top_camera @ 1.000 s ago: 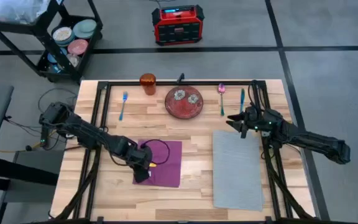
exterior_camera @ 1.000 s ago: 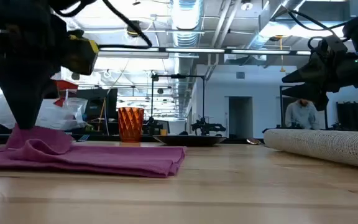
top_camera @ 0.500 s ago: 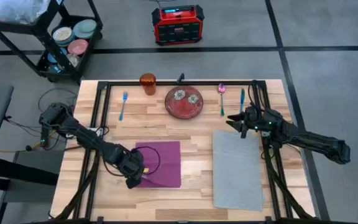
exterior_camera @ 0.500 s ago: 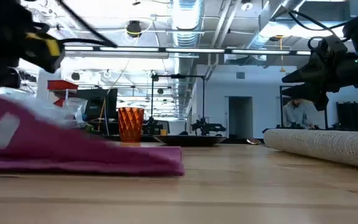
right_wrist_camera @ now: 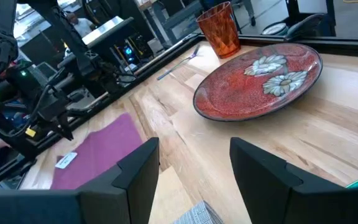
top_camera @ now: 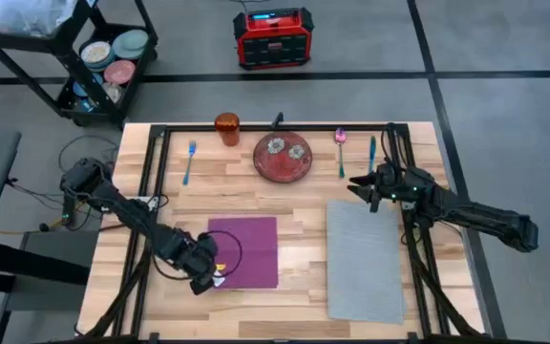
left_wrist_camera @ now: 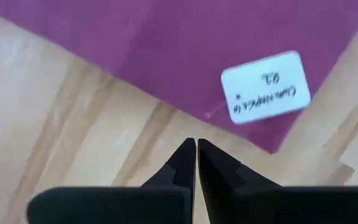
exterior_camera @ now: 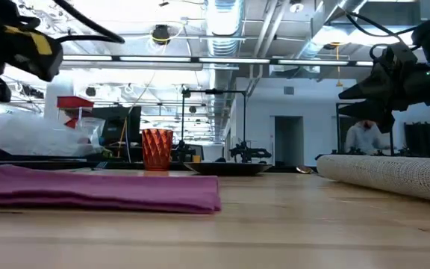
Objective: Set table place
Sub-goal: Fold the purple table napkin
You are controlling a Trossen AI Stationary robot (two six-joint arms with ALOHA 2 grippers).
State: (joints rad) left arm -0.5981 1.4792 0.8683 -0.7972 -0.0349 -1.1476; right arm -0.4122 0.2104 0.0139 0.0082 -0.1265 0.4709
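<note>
A purple napkin (top_camera: 246,251) lies flat and spread on the light wood tabletop (top_camera: 304,201), its white label (left_wrist_camera: 264,86) showing at one corner. The left gripper (top_camera: 201,278) hangs just off that corner with its fingers pressed together and holding nothing. The grey placemat (top_camera: 365,258) lies well apart from the napkin on the tabletop's right half. Above the placemat's far left corner the right gripper (top_camera: 370,189) waits in the air with its fingers (right_wrist_camera: 138,165) spread apart and empty.

Along the far edge stand the orange cup (top_camera: 226,127) and the red patterned plate (top_camera: 284,157), with a blue fork (top_camera: 189,161) to the left and a pink spoon (top_camera: 340,149) and a teal utensil (top_camera: 372,151) to the right. Nothing rests on the placemat yet.

The napkin appears laid out, so the setting is at an early stage. The likely next move is reaching over the napkin with the left gripper and grasping it.
</note>
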